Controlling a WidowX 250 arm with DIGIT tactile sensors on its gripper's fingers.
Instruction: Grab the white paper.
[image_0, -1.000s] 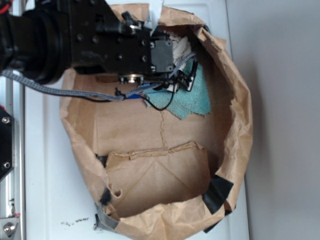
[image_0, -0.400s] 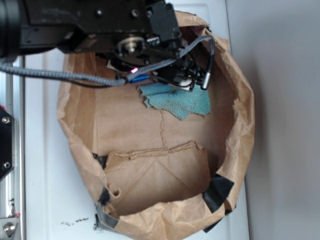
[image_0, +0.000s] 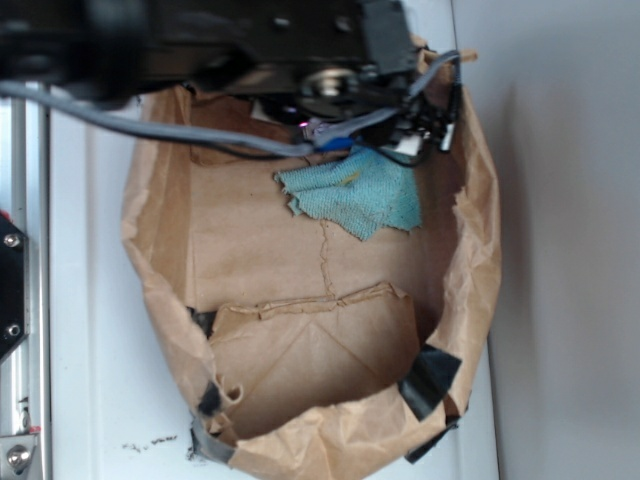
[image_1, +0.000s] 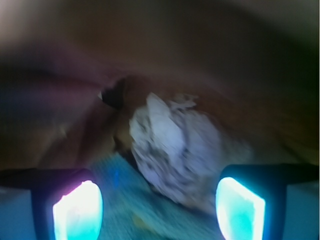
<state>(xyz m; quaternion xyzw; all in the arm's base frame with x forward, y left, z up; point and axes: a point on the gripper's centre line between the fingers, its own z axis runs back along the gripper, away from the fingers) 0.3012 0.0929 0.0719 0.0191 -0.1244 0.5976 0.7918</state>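
In the wrist view the white paper (image_1: 175, 155) is a crumpled off-white wad lying just ahead of my gripper (image_1: 159, 210), slightly right of centre and blurred by motion. The jaws stand wide open, with the left pad (image_1: 77, 210) and right pad (image_1: 240, 207) well apart and nothing gripped. The wad's near edge reaches down toward the right pad. In the exterior view my gripper (image_0: 428, 130) hangs over the top right inside of the bag, and the black arm hides the white paper there.
A teal woven cloth (image_0: 355, 200) lies on the bag floor just below the gripper, and it shows under the jaws as the teal cloth (image_1: 150, 215). The large brown paper bag (image_0: 480, 260) walls everything in. Its crumpled rim stands close to the gripper's right.
The arm has swung up and to the right toward the bag's top corner. This uncovers most of the teal cloth, and the arm now covers the white paper in the exterior view.
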